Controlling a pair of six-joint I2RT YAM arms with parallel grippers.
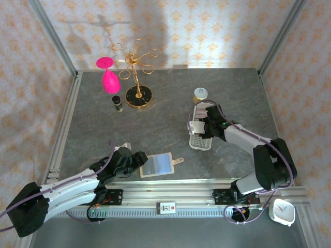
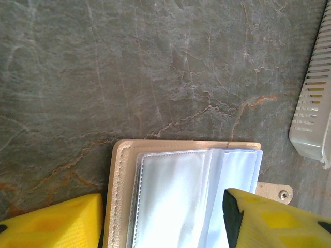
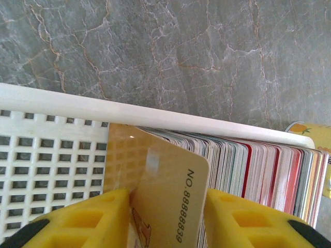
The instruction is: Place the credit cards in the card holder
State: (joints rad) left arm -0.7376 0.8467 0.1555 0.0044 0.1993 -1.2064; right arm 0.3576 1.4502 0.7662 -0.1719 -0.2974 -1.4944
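at the white tray (image 1: 200, 143): a pinch, not yet closed

top: card holder (image 1: 158, 165) open, left of the tray. left wrist: left gripper (image 2: 163, 206) spread wide over it, maybe pinning it flat. right wrist: right gripper (image 3: 165, 206) open around a gold credit card (image 3: 170, 175) in the tray.

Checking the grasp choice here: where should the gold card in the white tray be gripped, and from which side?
Grip the gold card by its exposed upper edge, coming down through the open top of the tray. The other cards stand on edge, packed tightly beside it, so its lower faces are blocked. The right tool is open around it there.
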